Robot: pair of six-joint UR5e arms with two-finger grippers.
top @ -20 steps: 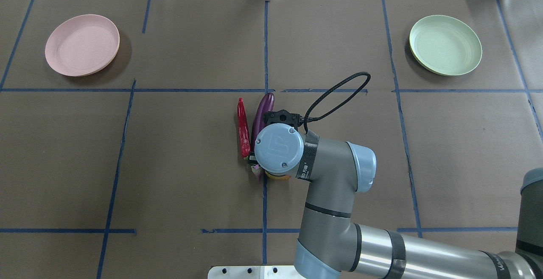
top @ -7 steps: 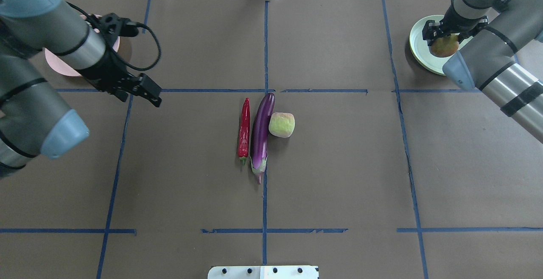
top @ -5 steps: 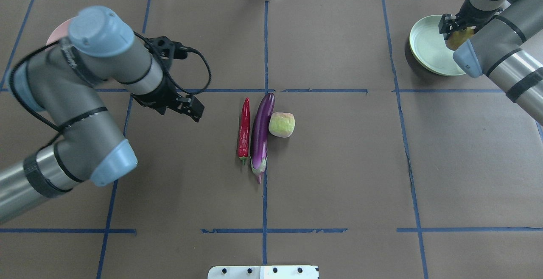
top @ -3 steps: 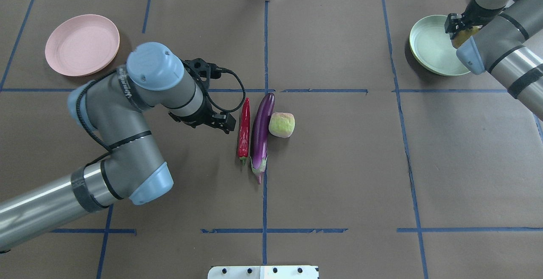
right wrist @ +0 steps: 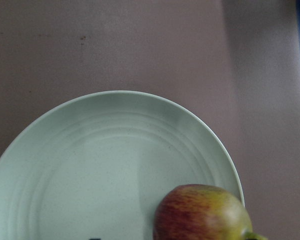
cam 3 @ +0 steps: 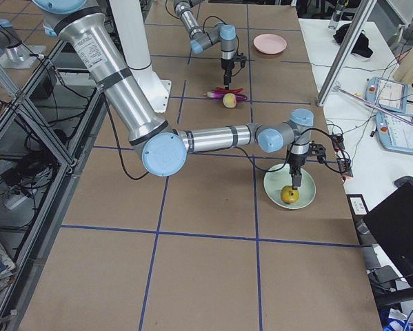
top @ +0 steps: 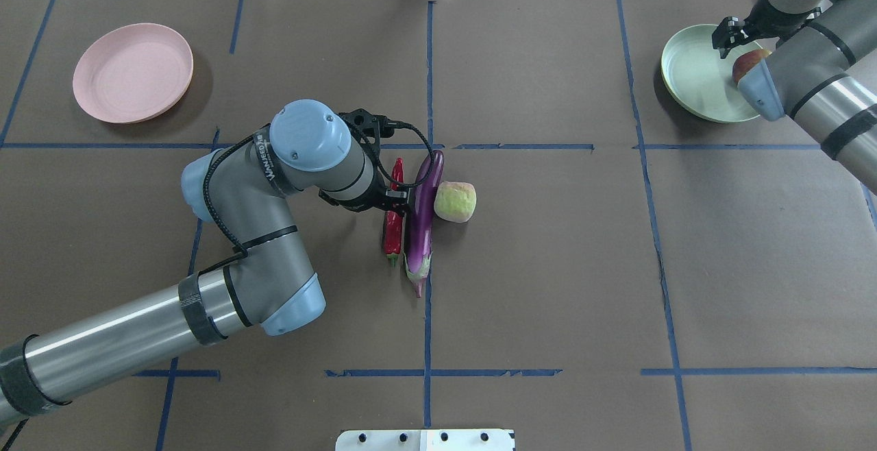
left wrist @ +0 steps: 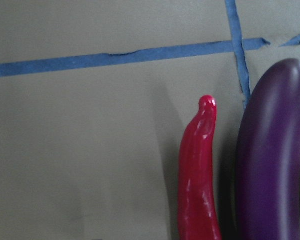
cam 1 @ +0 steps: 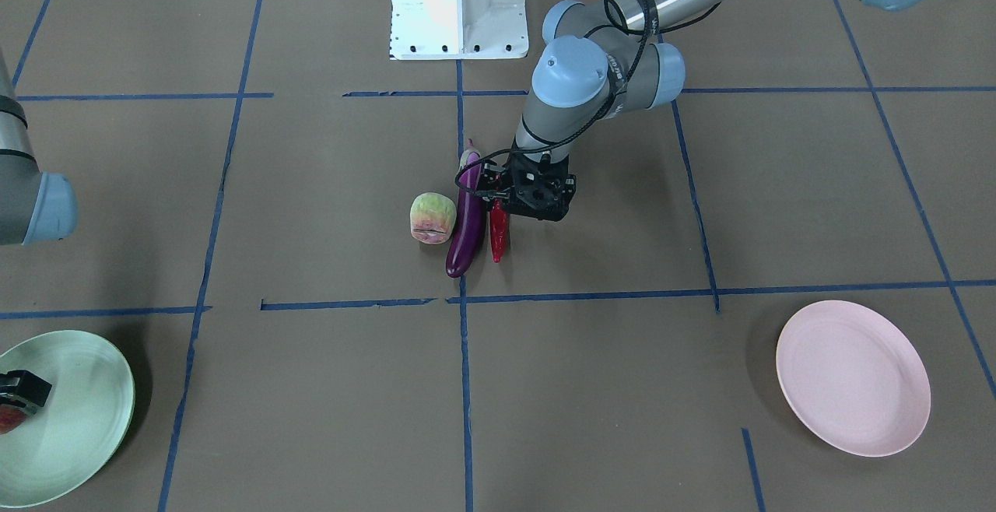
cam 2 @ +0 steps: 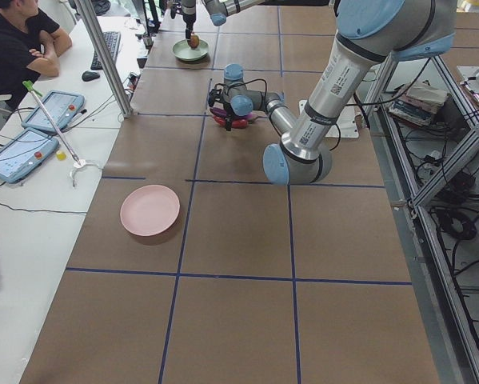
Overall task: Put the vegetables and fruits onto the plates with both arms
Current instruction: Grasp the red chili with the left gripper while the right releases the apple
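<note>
table [top: 548,266]: brown paper with blue tape lines, everything else sits on it.

left arm [top: 226,232]: comes in from about 8 o'clock in the overhead view and bends over the middle pile.

right arm [top: 815,88]: out at roughly 2 o'clock, reaching over the green plate.

pink plate [top: 133,72]: at 10 o'clock, nothing on it, well apart from the pile.

green plate [top: 699,74]: at 2 o'clock, with the pomegranate-like fruit [right wrist: 202,212] lying in it near the rim.

eggplant [top: 419,221]: dead centre, lying roughly 12 to 6, cap toward 6. Chili on one flank, pale fruit on the other.

pale fruit [top: 455,201]: touching the eggplant at its 3 o'clock side in the overhead view.

chili pepper [top: 393,228]: just beside the eggplant at its 9 o'clock side, nearly parallel.

left gripper [cam 1: 506,202]: hovering right over the chili's upper half. The jaws are still wide open.

right gripper [top: 727,31]: above the green plate, just beside the fruit. Looks let go to me, but the fingers aren't clear enough to call.

how I'd do it: looks like the chili grab is on. Straddle it across its width, come straight down and keep the eggplant-side finger in that skinny gap so the eggplant doesn't roll. Pinch near mid-length so it won't droop.
</note>
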